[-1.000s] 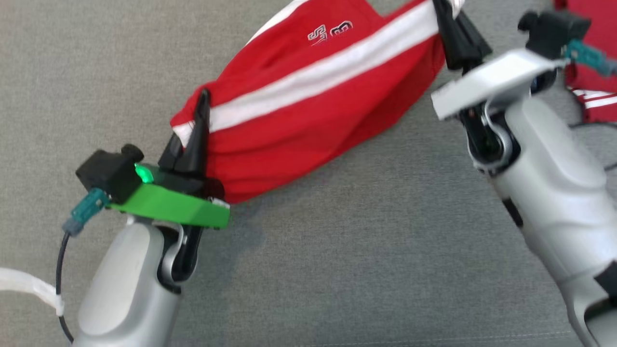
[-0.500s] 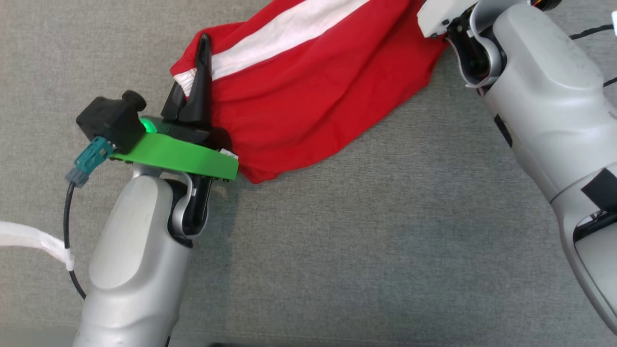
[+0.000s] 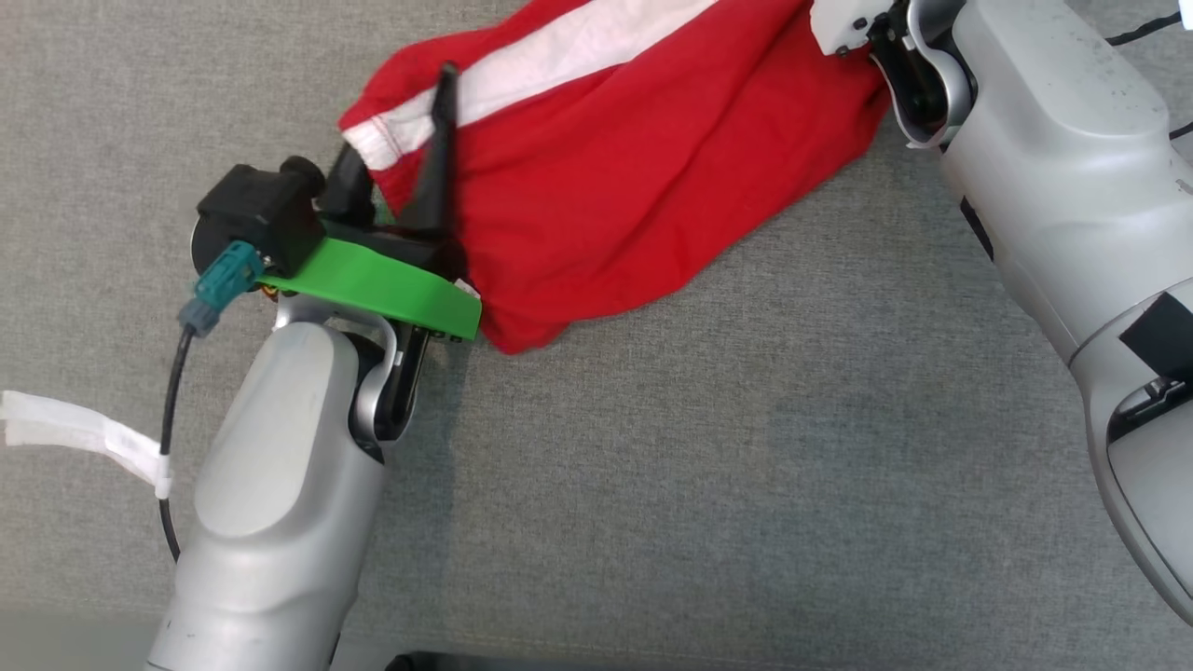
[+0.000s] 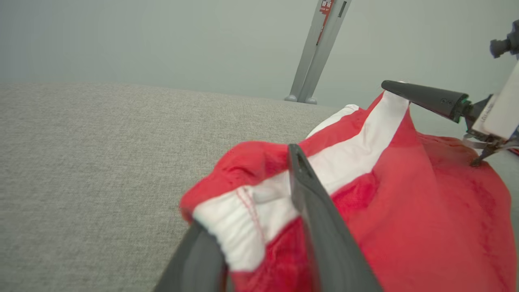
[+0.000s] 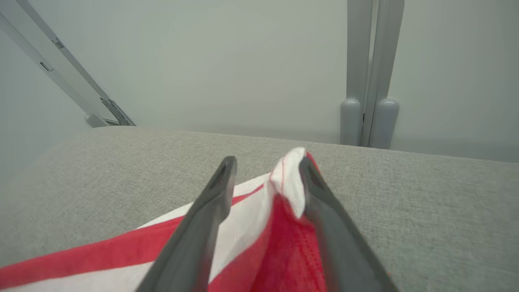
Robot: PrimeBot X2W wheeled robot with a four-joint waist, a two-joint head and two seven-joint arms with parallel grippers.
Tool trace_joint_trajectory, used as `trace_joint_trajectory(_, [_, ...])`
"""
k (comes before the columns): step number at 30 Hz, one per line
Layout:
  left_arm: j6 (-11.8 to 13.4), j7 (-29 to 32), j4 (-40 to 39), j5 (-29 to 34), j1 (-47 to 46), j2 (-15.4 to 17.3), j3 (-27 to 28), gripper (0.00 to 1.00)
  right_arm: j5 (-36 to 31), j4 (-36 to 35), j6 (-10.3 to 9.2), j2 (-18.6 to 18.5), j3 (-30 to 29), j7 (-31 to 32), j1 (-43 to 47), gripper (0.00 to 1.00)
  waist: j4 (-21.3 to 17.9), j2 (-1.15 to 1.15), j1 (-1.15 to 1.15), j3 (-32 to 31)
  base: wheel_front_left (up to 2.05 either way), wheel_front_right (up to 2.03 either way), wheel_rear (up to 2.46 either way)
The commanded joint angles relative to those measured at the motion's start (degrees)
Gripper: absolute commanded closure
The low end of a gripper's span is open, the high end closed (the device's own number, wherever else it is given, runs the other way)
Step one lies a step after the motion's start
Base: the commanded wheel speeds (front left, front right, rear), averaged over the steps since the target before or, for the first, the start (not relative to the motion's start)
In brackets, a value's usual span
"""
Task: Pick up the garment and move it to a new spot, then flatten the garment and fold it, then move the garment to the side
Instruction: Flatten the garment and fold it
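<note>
We see the left gripper (image 3: pixel 401 130) parted, the white hem of the red garment (image 3: pixel 634 168) between its fingers. The right gripper (image 5: pixel 268 162) is parted too, around another corner. The cloth lies on the grey bench (image 3: pixel 746 466).

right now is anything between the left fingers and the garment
Nothing visible stands between them. The garment has its white-banded hem lying directly in the gap of the parted left fingers. Around it there is just the bare grey surface.
</note>
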Motion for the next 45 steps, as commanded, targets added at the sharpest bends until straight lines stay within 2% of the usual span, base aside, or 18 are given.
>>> trace_joint_trajectory(1, [-0.1,-0.2,-0.1,1.5,0.5,0.1,0.2,0.00,0.3,0.2,-0.01,-0.4,0.5,-0.4,0.9,0.00,-0.1,0.00,0.00,-0.8,0.00,0.00,0.00])
trace_joint_trajectory(6, [-0.1,-0.2,-1.8,5.2,4.7,0.8,2.1,0.00,0.6,-1.8,-0.01,-2.7,3.7,-0.5,3.6,0.00,-0.5,0.00,0.00,-3.1,0.00,0.00,0.00])
trace_joint_trajectory(13, [-0.1,-0.2,-6.4,10.1,12.2,1.4,5.7,0.00,1.9,-4.1,-0.01,-7.3,5.2,-0.5,7.4,0.00,0.1,0.00,0.00,-5.3,0.00,0.00,0.00])
trace_joint_trajectory(19, [0.1,-0.2,-12.5,13.7,17.1,0.9,11.8,0.00,2.1,-4.5,-0.01,-10.0,6.3,-0.5,9.3,0.00,1.0,0.00,0.00,-6.2,0.00,0.00,0.00])
trace_joint_trajectory(25, [2.7,-0.2,-19.8,16.8,21.3,-0.5,20.2,0.00,2.2,-3.5,-0.01,-10.8,7.8,-0.5,10.2,0.00,1.6,0.00,0.00,-6.5,0.00,0.00,0.00])
trace_joint_trajectory(29, [4.5,-0.2,-22.9,18.5,23.8,-1.0,23.7,0.00,2.3,-1.6,-0.01,-10.8,9.2,-0.4,10.6,0.00,1.9,0.00,0.00,-6.4,0.00,0.00,0.00])
trace_joint_trajectory(40, [6.5,-0.2,-23.6,17.0,26.4,-1.2,23.5,0.00,3.3,2.7,-0.01,-9.9,13.8,6.4,11.0,0.00,2.8,0.00,0.00,-6.1,0.00,0.00,0.00])
trace_joint_trajectory(41, [6.7,-0.2,-23.5,16.9,26.5,-1.2,23.4,0.00,3.5,2.7,0.00,-9.9,14.3,7.1,11.1,0.22,2.8,0.00,0.00,-6.1,0.00,0.00,0.00])
trace_joint_trajectory(42, [6.8,-0.2,-23.5,17.0,26.4,-1.2,23.3,0.00,3.8,2.6,0.00,-9.8,14.6,7.8,11.4,0.57,2.8,0.00,0.00,-6.2,0.00,0.00,0.00])
trace_joint_trajectory(43, [6.9,-0.2,-23.4,17.0,26.4,-1.2,23.1,0.00,4.1,2.3,0.00,-9.7,14.9,8.2,11.5,1.00,2.8,0.00,0.00,-6.2,0.00,0.00,0.00])
trace_joint_trajectory(45, [7.0,-0.2,-23.2,17.3,26.3,-1.2,23.1,0.00,4.7,1.6,0.00,-9.7,15.3,7.9,11.6,1.00,2.5,0.00,0.00,-6.5,0.00,0.00,0.00])
